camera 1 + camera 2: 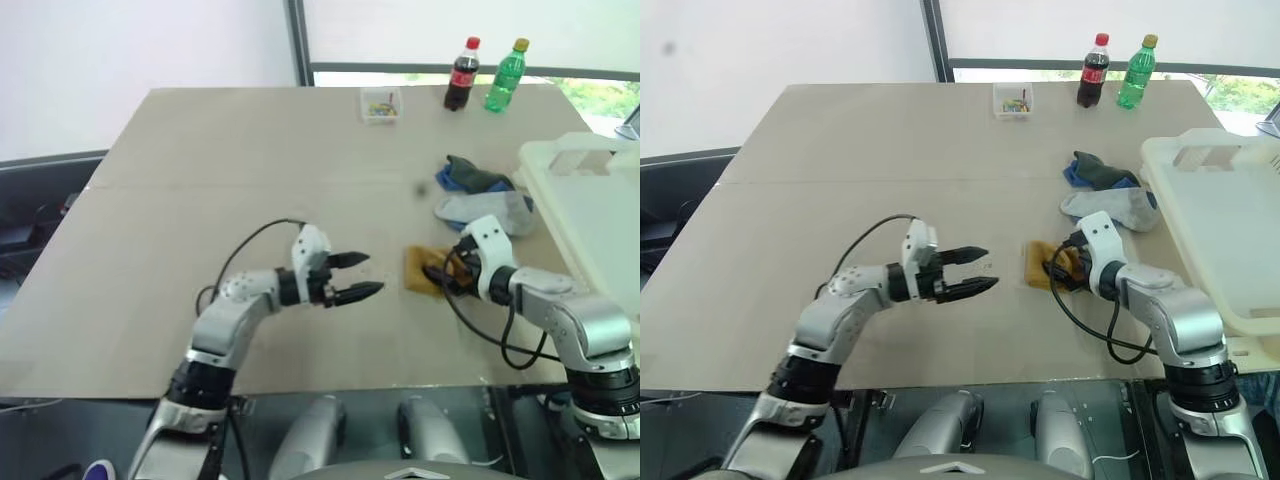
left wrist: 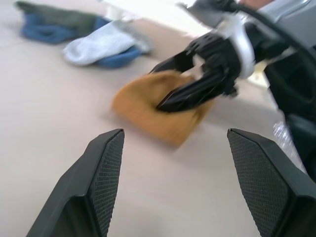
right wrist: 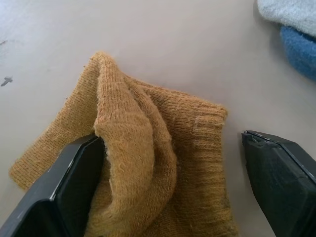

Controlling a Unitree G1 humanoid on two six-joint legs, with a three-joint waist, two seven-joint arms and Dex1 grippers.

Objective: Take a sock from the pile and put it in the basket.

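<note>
Basket (image 1: 1200, 215) is seen at the table's right edge, the pile (image 1: 1105, 190) beside it. Mustard-yellow sock (image 3: 148, 163) lies apart, straddled by the spread-fingered right gripper (image 1: 1060, 272); only a fold might be pinched and slip. Left gripper (image 1: 970, 273) hangs unclenched, empty.

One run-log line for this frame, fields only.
stage: pre-grasp | right gripper: jaws open astride mustard sock on table | left gripper: open, empty | basket: no sock visible inside

no text or label can be read.
</note>
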